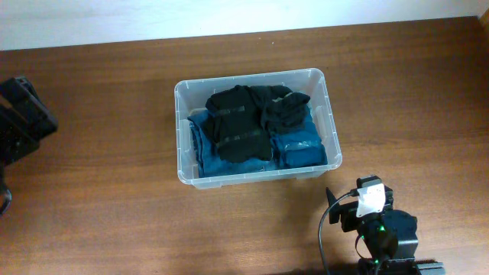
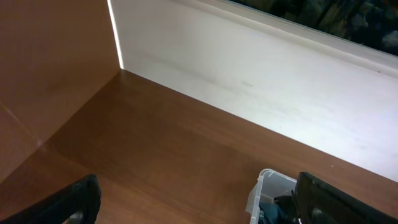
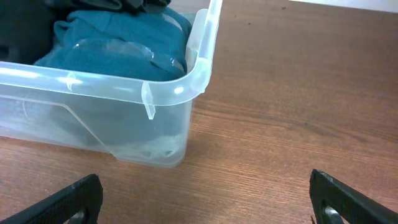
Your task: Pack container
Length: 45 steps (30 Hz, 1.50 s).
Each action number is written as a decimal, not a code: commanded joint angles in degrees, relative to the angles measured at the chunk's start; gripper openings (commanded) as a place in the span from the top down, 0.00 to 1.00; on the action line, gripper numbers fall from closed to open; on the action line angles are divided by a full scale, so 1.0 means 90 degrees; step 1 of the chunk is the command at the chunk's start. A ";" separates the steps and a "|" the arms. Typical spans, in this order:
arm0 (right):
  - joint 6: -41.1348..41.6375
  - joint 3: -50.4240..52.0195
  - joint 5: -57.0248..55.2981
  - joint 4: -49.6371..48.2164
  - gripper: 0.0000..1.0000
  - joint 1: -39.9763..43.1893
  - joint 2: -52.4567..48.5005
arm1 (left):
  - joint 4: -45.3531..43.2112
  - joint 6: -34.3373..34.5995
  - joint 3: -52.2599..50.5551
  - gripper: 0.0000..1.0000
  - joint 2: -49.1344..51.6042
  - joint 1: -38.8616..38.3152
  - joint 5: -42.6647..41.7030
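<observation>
The container (image 1: 182,134) is a clear plastic tub in the middle of the table, holding folded black clothes (image 1: 243,121) and teal clothes (image 1: 299,147). My right gripper (image 3: 205,208) is open and empty, low over the table just in front of the tub's near right corner (image 3: 198,68); teal cloth (image 3: 112,37) shows inside. My left gripper (image 2: 199,202) is open and empty, far to the left, with a tub corner (image 2: 264,186) at its right. In the overhead view the right arm (image 1: 378,225) sits at the bottom right and the left arm (image 1: 19,122) at the left edge.
The brown wooden table (image 1: 92,214) runs to a white wall (image 2: 261,81) along its far edge. A brown panel (image 2: 50,56) stands at the left in the left wrist view. A black cable (image 1: 321,237) hangs by the right arm.
</observation>
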State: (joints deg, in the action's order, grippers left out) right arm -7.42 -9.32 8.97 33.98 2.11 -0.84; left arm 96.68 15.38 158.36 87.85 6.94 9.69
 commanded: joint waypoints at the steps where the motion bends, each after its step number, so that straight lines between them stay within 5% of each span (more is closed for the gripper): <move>1: 0.0075 0.0049 -0.0073 -0.0036 0.02 0.0024 0.0073 | 0.0000 -0.0102 0.0000 0.01 -0.0027 0.0039 0.0024; 28: 0.0075 0.0049 -0.0070 -0.0034 0.02 0.0024 0.0070 | -0.0005 -0.0177 -0.0289 0.01 -0.0267 0.0041 0.0243; 33: 0.0075 0.0049 -0.0070 -0.0034 0.02 0.0024 0.0070 | -0.0991 -0.0172 -0.2042 0.01 -0.1341 0.0039 0.0036; 38: 0.0075 0.0049 -0.0070 -0.0034 0.02 0.0024 0.0070 | -0.3441 -0.0177 -0.5761 0.01 -0.3412 0.0041 -0.0168; 45: 0.0075 0.0049 -0.0070 -0.0034 0.02 0.0024 0.0070 | -0.5054 -0.0175 -0.9180 0.01 -0.5605 0.0039 -0.0270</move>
State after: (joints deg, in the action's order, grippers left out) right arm -7.42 -9.26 8.84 33.76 2.11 -0.78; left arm 53.65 14.50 85.71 43.66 6.94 8.78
